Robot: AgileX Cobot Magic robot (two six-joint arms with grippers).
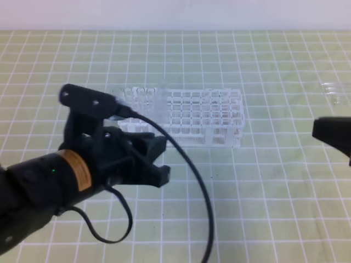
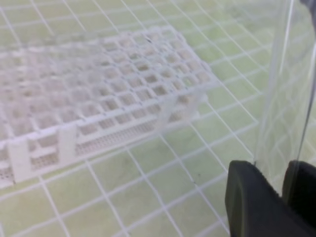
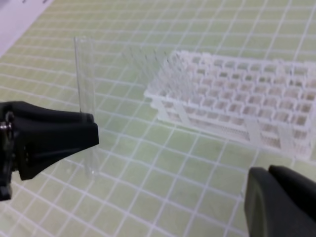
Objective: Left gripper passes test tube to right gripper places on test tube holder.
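Observation:
A clear test tube stands upright in my left gripper, which is shut on its lower part. In the left wrist view the test tube rises between the two black fingers at the bottom right. In the high view the left gripper hovers just in front of the left end of the white test tube holder, and the glass is only a faint smear there. My right gripper hangs at the right edge, well apart from the tube, its black fingers pressed together and empty.
The green mat with its white grid covers the table. A small cluster of clear glass items lies at the far right. A black cable loops from the left arm down across the mat toward the front.

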